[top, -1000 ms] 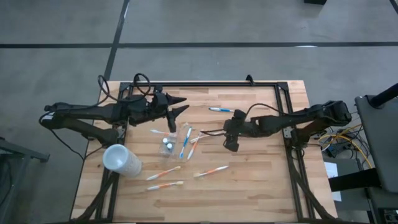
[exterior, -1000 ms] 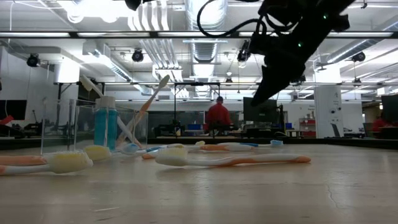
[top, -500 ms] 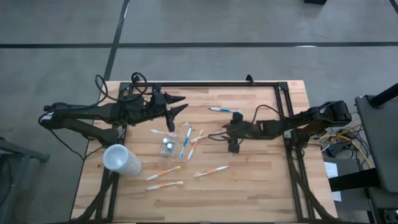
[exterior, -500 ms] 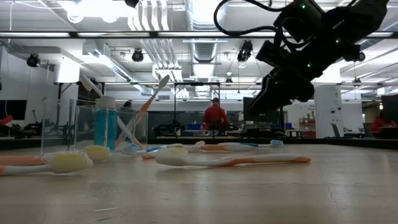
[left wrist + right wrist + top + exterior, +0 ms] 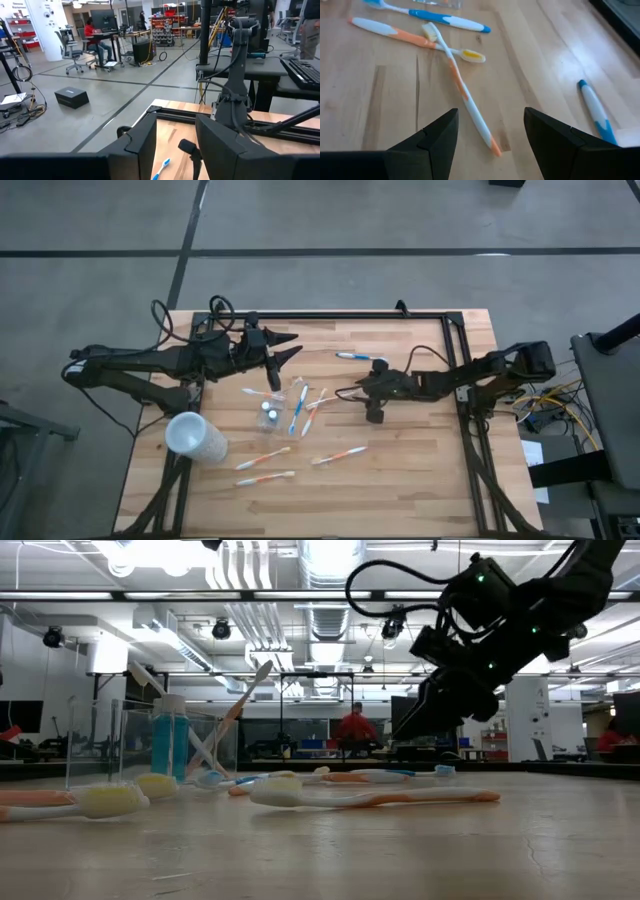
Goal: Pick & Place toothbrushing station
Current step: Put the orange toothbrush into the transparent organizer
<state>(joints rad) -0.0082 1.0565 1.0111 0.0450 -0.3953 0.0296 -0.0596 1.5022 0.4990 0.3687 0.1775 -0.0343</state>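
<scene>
Right gripper (image 5: 490, 137) jaws apart, empty, hovering just above a slim white-orange toothbrush (image 5: 462, 90) crossing another. Left gripper (image 5: 285, 348) apart, empty, high above the table.

1. You have a pale wooden table (image 5: 420, 470) with light plank striping and a black frame round its edge.
2. Your two arms are dark, nearly black; the left gripper (image 5: 290, 347) and right gripper (image 5: 374, 417) match them.
3. The crossed toothbrushes (image 5: 457, 75) are white with orange grips, one with a yellow-bristled head.
4. Another toothbrush (image 5: 447, 20) is white with blue, as is the lone toothbrush (image 5: 595, 110) off to the side.
5. The tumbler (image 5: 150, 745) is clear; the two toothpaste tubes (image 5: 168, 740) inside show blue with white caps.
6. The large cup (image 5: 195, 437) is frosted white.
7. The floor (image 5: 330, 220) is grey with dark lines.
</scene>
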